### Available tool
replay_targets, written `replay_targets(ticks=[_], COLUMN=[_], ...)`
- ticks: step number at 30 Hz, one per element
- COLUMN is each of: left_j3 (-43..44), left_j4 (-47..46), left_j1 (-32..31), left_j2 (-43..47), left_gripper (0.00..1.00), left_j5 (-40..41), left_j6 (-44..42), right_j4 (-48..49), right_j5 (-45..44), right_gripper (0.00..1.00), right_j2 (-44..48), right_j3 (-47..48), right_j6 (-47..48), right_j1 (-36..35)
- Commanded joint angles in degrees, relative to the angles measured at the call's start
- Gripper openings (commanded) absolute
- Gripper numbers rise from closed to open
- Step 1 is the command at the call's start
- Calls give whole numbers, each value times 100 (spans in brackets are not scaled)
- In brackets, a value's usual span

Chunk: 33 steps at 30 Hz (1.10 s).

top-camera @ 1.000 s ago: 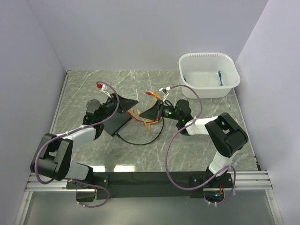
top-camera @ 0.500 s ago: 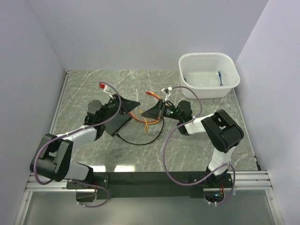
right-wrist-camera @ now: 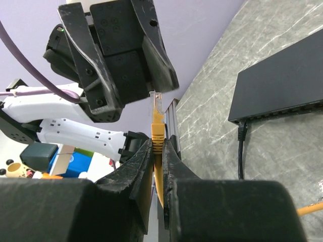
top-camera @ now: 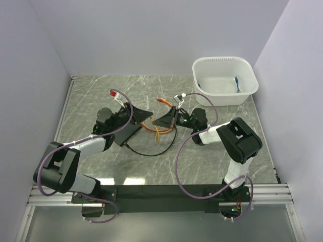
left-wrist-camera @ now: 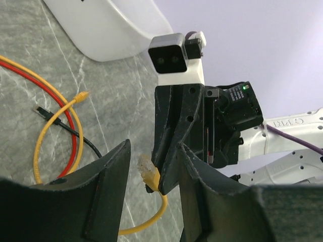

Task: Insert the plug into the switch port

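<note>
My right gripper [right-wrist-camera: 157, 143] is shut on a yellow plug [right-wrist-camera: 157, 118], which stands up out of its fingers with the clear tip pointing at my left gripper [right-wrist-camera: 121, 65]. In the left wrist view, my left gripper [left-wrist-camera: 154, 147] is open, and the yellow plug [left-wrist-camera: 148, 171] sits in the gap between its fingers without touching them. In the top view the two grippers, left [top-camera: 146, 112] and right [top-camera: 158, 120], meet tip to tip mid-table. The flat black switch [top-camera: 125, 133] lies under the left arm. It also shows in the right wrist view [right-wrist-camera: 282, 80], port side toward me.
A black cable [right-wrist-camera: 241, 138] is plugged into the switch. Loose red, yellow and orange cables [top-camera: 154, 130] lie between the arms; they also show in the left wrist view [left-wrist-camera: 38, 151]. A white tub [top-camera: 222, 61] with blue cables stands at the back right.
My left arm has moved right, bringing its open fingers around the plug tip. My right gripper has shifted slightly away from it, still holding the plug.
</note>
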State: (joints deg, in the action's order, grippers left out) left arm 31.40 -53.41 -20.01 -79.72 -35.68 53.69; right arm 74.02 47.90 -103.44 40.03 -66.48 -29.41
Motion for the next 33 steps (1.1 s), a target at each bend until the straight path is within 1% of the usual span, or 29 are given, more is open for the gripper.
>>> replay_targets(ticks=[1,10,13,16,19,20,22,23,27,28,29,30,31,32,33], left_j3=[138,209,183,156,147,147,139,139,130,138,156,165,165,191,217], left_j4=[-188,-126,-143,-205,-275,-267,-275,-275,-153,-126,-91,-39,5,84,163], left_j1=[-108,-231,-240,-240,-258,-258,-275,-284,-293,-293,-293,-293,-293,-293,-293], left_j2=[-61,-96,-52,-43,-61,-70,-87,-87,-87,-87,-96,-96,-87,-79,-70], left_gripper=[47,43,38,33,23,12,3,1,1,1,1,1,0,1,1], left_j5=[-185,-141,-62,-27,26,44,61,70,210,237,324,360,386,474,518], left_j6=[-139,-219,-219,-166,-113,-87,-61,-43,-43,-26,-8,1,18,27,10], right_j4=[1088,764,614,491,342,324,280,254,26,-132,-220,-474,-667,-896,-1394], right_j5=[35,0,0,-17,-35,-44,-53,-53,-17,-26,-61,-96,-149,-306,-395], right_gripper=[0,0,0,0,0,0,0,0,0,5,13,33,40,45,53], right_j2=[-45,17,34,61,61,61,52,61,96,148,183,279,359,438,647], right_j3=[-48,-31,-4,5,5,5,13,22,75,92,101,101,110,110,119], right_j6=[-23,187,267,363,451,469,495,504,627,723,785,960,1074,1232,1564], right_j1=[41,49,41,41,41,40,41,49,32,49,41,40,40,49,32])
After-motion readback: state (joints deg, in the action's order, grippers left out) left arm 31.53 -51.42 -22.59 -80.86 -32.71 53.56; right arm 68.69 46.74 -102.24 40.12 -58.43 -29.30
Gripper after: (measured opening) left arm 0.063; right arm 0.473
